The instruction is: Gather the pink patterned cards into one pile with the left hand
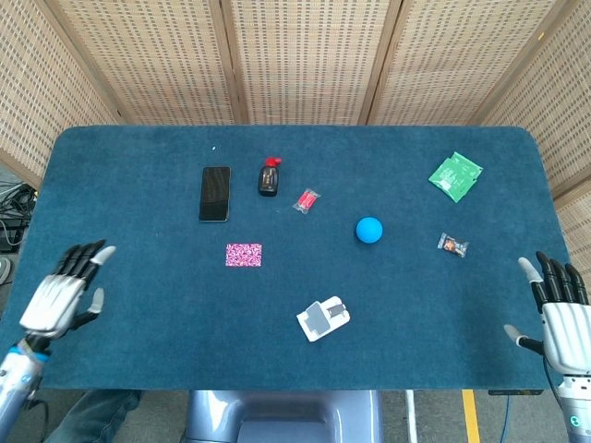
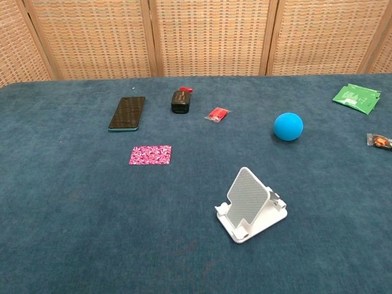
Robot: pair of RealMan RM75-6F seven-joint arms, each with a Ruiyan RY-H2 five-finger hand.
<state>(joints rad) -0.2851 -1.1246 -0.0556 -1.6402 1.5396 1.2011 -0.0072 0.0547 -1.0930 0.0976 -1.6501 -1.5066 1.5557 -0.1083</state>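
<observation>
A pink patterned card [image 1: 244, 255] lies flat on the blue table [image 1: 138, 212], left of the middle; the chest view shows the same pink patterned card [image 2: 150, 155] as one neat rectangle. Whether it is a single card or a small pile cannot be told. My left hand [image 1: 63, 293] hovers over the table's near left part, open, fingers spread, well to the left of the card. Off the table's near right corner my right hand [image 1: 560, 314] stays open and empty. Neither hand appears in the chest view.
A black phone [image 1: 214, 193], a small black item with a red cap [image 1: 269, 177] and a red wrapper [image 1: 306, 200] lie behind the card. A blue ball [image 1: 369, 230], white phone stand [image 1: 323, 318], green packet [image 1: 455, 175] and small candy wrapper [image 1: 452, 245] are to the right.
</observation>
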